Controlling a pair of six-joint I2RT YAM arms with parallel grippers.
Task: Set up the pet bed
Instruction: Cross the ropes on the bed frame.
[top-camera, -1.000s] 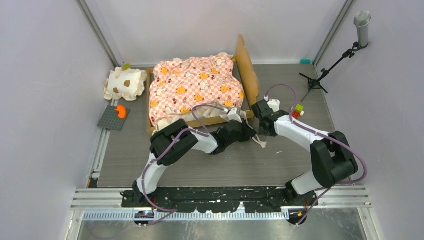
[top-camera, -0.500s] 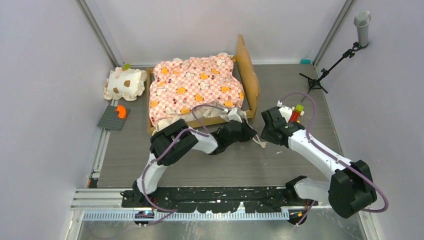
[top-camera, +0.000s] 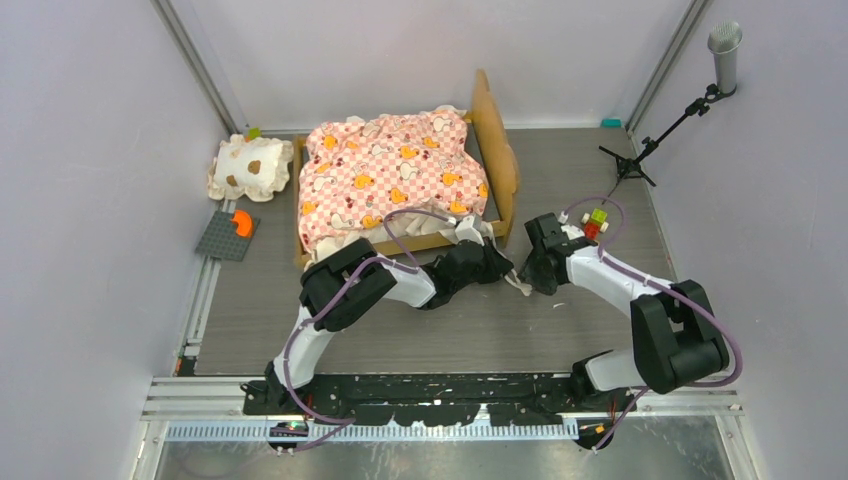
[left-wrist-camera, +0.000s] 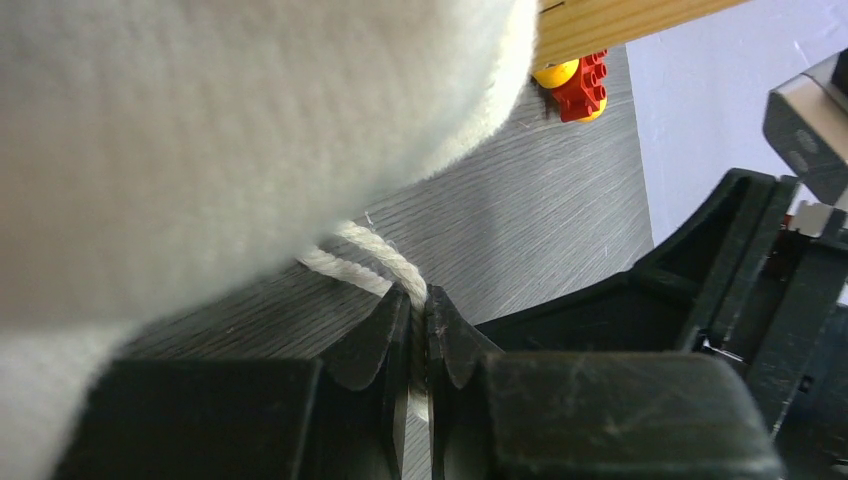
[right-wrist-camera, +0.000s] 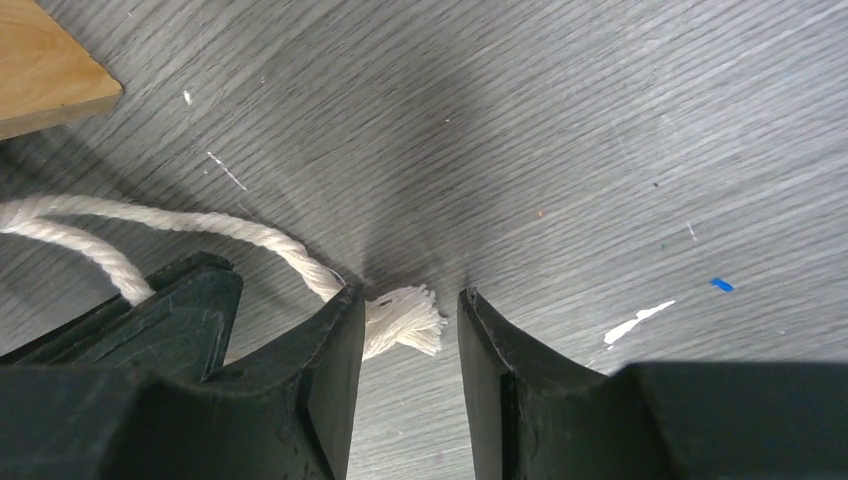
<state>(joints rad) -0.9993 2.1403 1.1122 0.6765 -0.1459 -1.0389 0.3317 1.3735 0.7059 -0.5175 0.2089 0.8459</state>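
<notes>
The pet bed (top-camera: 497, 150) stands at the back centre, its pink checkered mattress (top-camera: 390, 175) rumpled in the light-wood frame. A white cord (top-camera: 520, 287) trails from the bed's near right corner onto the floor. My left gripper (top-camera: 503, 265) is at that corner, under the cream ruffle (left-wrist-camera: 200, 130). In the left wrist view that gripper (left-wrist-camera: 419, 305) is shut on the cord (left-wrist-camera: 370, 250). My right gripper (top-camera: 535, 275) is just to its right, low over the floor. Its jaws (right-wrist-camera: 410, 300) stand open around the cord's frayed end (right-wrist-camera: 405, 322), not pinching it.
A cream spotted pillow (top-camera: 250, 168) lies left of the bed, with a grey baseplate (top-camera: 222, 243) and an orange piece (top-camera: 241, 222) in front of it. Small toy bricks (top-camera: 596, 222) sit right of my right wrist. A microphone stand (top-camera: 650, 140) is at the back right.
My right arm came down from beside the headboard to the cord's end and its jaws widened. The left arm stayed put on the cord.
</notes>
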